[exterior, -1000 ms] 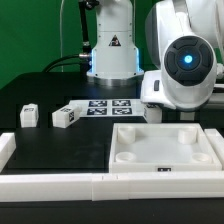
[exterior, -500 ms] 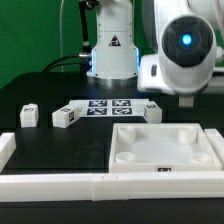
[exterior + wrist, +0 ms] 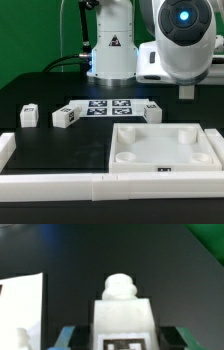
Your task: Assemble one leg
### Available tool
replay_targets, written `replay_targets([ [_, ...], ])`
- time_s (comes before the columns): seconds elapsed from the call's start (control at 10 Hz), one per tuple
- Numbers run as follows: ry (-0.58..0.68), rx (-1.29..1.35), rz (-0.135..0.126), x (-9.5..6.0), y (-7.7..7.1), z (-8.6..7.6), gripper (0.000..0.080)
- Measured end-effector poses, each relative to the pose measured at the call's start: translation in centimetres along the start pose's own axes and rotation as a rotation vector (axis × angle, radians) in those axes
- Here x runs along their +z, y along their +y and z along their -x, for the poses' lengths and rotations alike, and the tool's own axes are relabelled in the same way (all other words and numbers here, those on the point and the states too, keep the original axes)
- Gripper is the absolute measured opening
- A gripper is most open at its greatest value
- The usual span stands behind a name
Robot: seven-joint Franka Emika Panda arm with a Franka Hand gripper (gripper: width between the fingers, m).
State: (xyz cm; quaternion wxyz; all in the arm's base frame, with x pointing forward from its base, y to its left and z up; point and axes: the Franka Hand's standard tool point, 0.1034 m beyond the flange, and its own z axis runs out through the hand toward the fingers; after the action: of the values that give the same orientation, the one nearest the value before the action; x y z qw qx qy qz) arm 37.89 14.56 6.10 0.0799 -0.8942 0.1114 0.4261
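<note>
My gripper is shut on a leg, a white block with a rounded peg tip and a black-and-white tag on its side. The fingers stand on either side of it. In the exterior view the gripper hangs raised above the table at the right, and the held leg is hard to make out there. Three more legs stand on the black table: two at the left and one behind the large white square panel.
The marker board lies mid-table by the arm's base. White wall pieces run along the front edge. In the wrist view a white surface shows beside the held leg.
The arm has risen from just above the table behind the panel, lifting the gripper upward. The three legs on the table and the panel have not moved.
</note>
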Motion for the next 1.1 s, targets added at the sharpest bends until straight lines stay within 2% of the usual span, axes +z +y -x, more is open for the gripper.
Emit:
replay_targets([
  [0.2,0.222,-0.014,-0.009,-0.4,-0.2,0.1,0.0290],
  [0.3,0.262,-0.036,-0.005,-1.3,0.2,0.5,0.0290],
  [0.4,0.357,-0.047,-0.015,-3.6,0.2,-0.1,0.0290],
  [0.6,0.497,-0.077,-0.031,-6.9,-0.6,-0.5,0.0290],
  [0.9,0.799,-0.091,-0.055,-6.8,-1.1,-0.8,0.0290],
  [1.0,0.841,-0.100,-0.056,-6.6,-1.1,-0.9,0.0290],
  [1.1,0.978,-0.147,-0.050,-7.8,-1.3,-2.1,0.0290],
])
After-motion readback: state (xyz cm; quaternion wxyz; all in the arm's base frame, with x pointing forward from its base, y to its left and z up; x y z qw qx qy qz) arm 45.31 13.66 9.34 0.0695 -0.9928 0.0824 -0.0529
